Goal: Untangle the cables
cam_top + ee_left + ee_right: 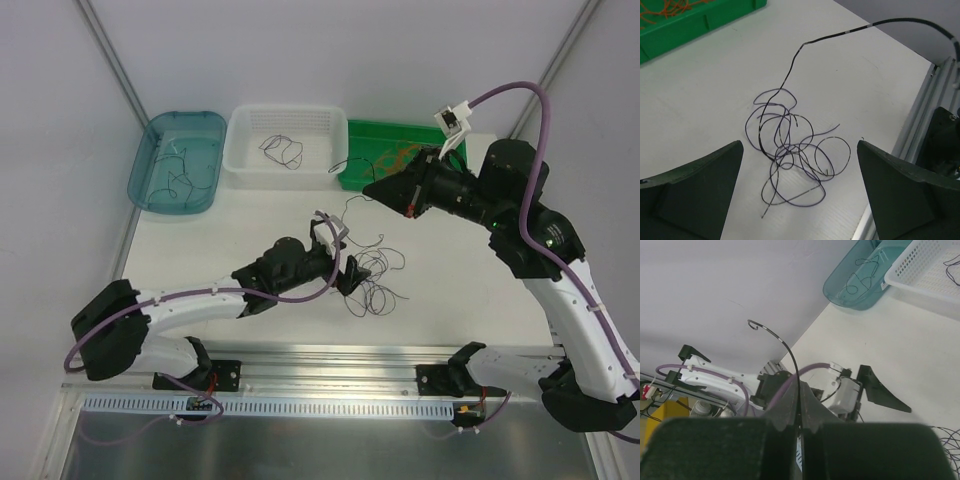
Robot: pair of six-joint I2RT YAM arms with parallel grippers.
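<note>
From my station I see the left gripper low over the white table, its jaws spread wide apart and closed on nothing; in its wrist view the two dark fingers frame the cables, which lie in a loose knot of thin dark loops on the table just ahead of them. The right gripper is raised above the table near the green bin, its jaws pressed together on one black strand; the free end curls up out of the closed tips in the right wrist view, and the other way the strand runs down to the knot. Along the far edge sit a teal tray with a few dark wires, a white basket with another dark wire inside, and the green bin holding orange wires
</note>
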